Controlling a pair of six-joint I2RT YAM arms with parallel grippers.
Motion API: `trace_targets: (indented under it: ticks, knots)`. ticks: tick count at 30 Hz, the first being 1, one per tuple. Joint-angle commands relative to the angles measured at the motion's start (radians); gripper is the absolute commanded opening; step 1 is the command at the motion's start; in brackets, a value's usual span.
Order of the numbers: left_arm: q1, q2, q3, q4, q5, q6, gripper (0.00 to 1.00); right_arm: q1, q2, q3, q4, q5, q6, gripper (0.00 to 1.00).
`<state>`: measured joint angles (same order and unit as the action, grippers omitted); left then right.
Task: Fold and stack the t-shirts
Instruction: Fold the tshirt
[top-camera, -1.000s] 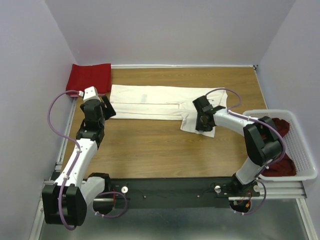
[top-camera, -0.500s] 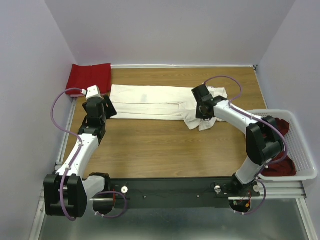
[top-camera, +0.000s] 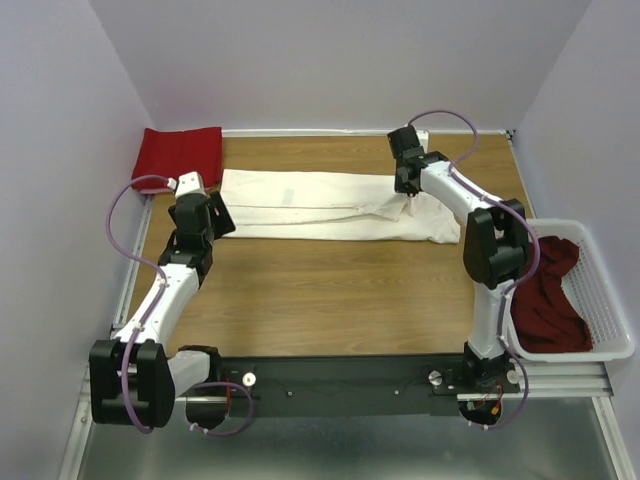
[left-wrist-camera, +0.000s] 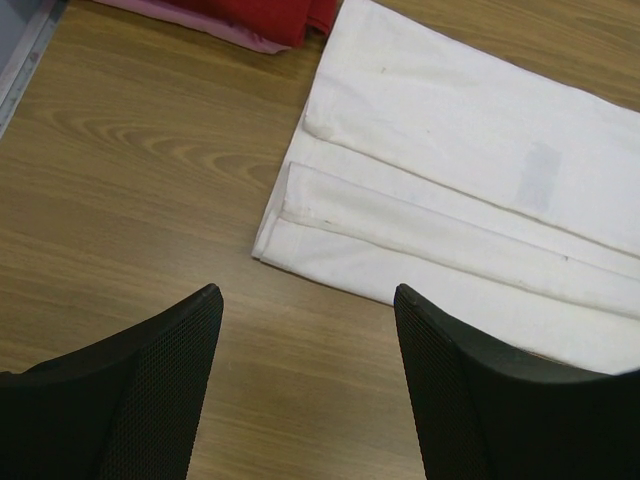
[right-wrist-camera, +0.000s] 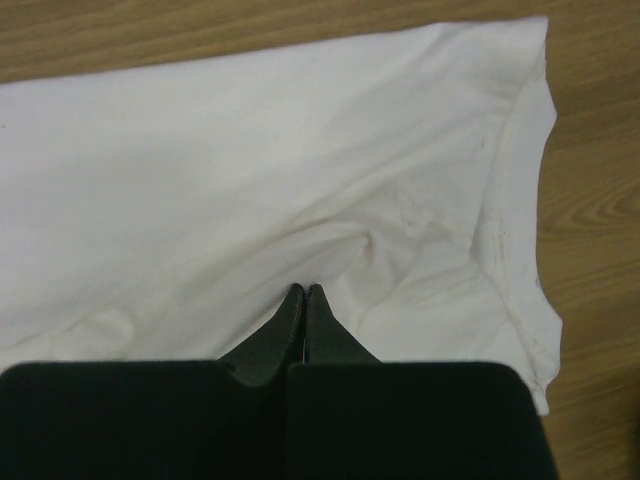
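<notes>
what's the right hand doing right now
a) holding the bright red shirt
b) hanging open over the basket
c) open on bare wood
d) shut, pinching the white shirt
d: in the right wrist view the right hand has its tips closed together, and the white shirt puckers into folds right where they pinch it.

no readable text, labels, brands or numbers anywhere
</notes>
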<state>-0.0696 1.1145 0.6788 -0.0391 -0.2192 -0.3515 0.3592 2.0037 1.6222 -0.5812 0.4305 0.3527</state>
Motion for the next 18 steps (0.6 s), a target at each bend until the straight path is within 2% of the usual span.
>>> trace_targets:
  ticks: [1, 4, 5, 7, 8, 12, 16, 18]
  knots:
    - [-0.004, 0.014, 0.019, 0.021, 0.024, 0.016, 0.77, -0.017, 0.095, 0.119, -0.017, 0.031, -0.064, 0.01]
    - [-0.002, 0.027, 0.022, 0.019, 0.037, 0.017, 0.77, -0.028, 0.150, 0.180, -0.019, 0.014, -0.070, 0.04]
    - [-0.004, 0.031, 0.022, 0.021, 0.043, 0.019, 0.77, -0.029, 0.164, 0.194, -0.019, 0.007, -0.070, 0.13]
    - [-0.004, 0.044, 0.024, 0.021, 0.061, 0.023, 0.77, -0.029, 0.185, 0.221, -0.019, -0.007, -0.070, 0.21]
    - [-0.004, 0.048, 0.024, 0.021, 0.067, 0.023, 0.76, -0.029, 0.204, 0.247, -0.019, -0.027, -0.067, 0.32]
    - [-0.004, 0.091, 0.028, 0.018, 0.113, 0.029, 0.76, -0.031, 0.231, 0.304, -0.019, -0.053, -0.057, 0.49]
    - [-0.012, 0.162, 0.051, -0.002, 0.161, 0.034, 0.76, -0.029, 0.193, 0.318, -0.017, -0.148, -0.043, 0.50]
    - [-0.021, 0.176, 0.062, -0.016, 0.169, 0.034, 0.76, -0.026, 0.159, 0.309, -0.016, -0.316, -0.050, 0.50]
